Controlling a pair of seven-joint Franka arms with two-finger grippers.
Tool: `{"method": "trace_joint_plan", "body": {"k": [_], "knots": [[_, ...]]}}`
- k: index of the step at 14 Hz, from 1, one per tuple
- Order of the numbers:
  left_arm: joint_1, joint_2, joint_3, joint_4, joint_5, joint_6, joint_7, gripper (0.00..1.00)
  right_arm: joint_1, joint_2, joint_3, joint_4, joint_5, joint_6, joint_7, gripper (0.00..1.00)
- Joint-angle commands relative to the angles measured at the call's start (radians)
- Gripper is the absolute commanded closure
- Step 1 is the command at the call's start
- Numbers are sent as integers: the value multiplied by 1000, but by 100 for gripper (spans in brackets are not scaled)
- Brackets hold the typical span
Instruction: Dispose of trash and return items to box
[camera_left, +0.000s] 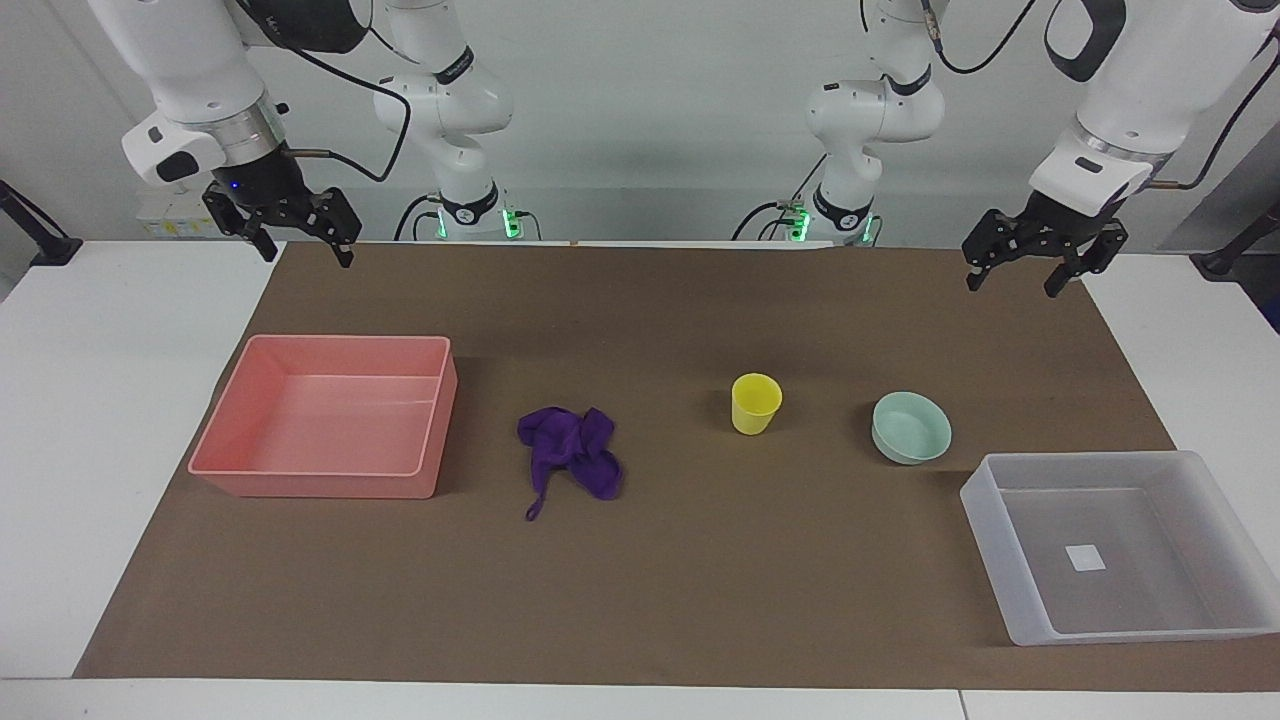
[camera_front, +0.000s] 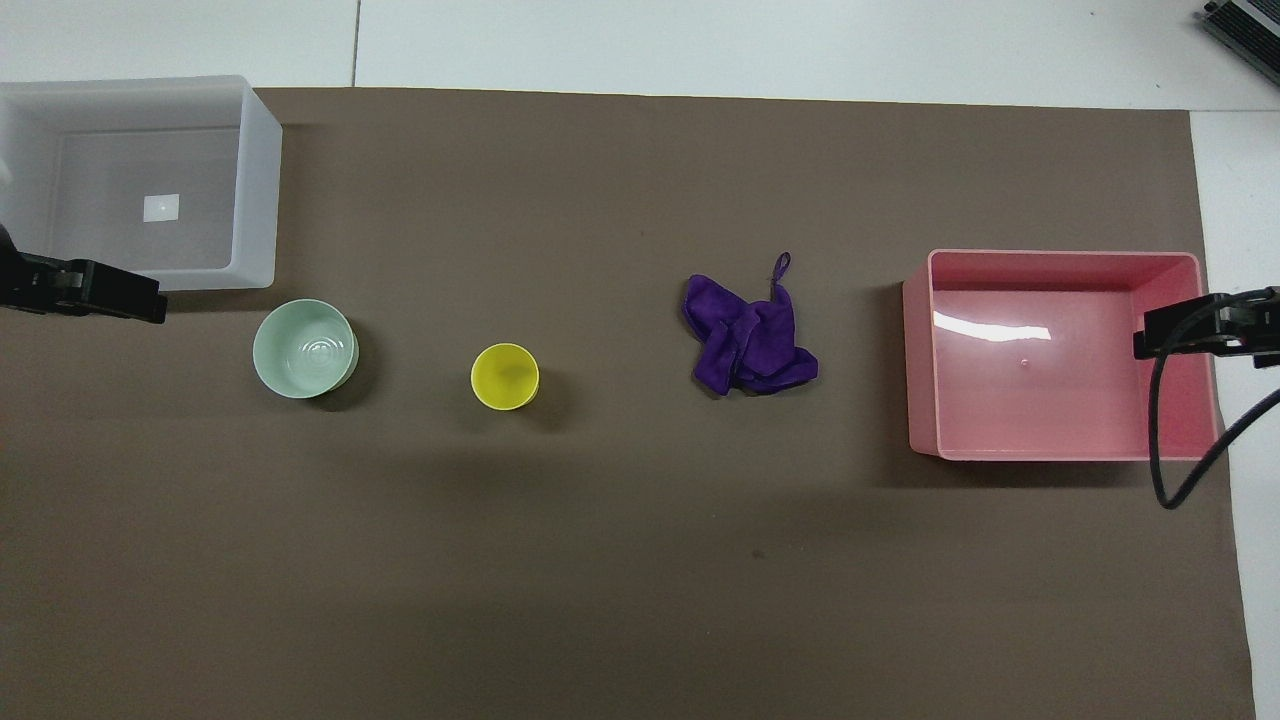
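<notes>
Nothing picked yet. Both grippers up and released: left gripper over the mat edge at its own end, right gripper likewise. Bowl and cup sit below the left jaws, beside the clear box. Purple cloth lies toward the right jaws, next to the pink tray; its strip points away from the robots.

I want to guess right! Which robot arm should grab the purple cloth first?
Probably the right arm. Its right gripper hangs open at the end of the table where the purple cloth lies beside the pink tray. The left gripper, also open, waits up by the clear box.
</notes>
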Motion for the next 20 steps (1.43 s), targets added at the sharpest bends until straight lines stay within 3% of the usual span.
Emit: {"method": "trace_joint_plan", "body": {"k": [1,11,16,20], "knots": [[6,-18,2,-15,20,-8,-11,0,-4,-17,3,-18,3,-2,-21,0],[7,-21,2,-52,24,56,-8,0,-6,-17,2,-20,3,-4,-21,0],[9,-4,2,-158,40,217,-10,0,-4,-17,3,-20,1,-2,-20,0],[13,51,2,-243,38,372,-14,0,1,-17,3,-20,3,7,-9,0]]}}
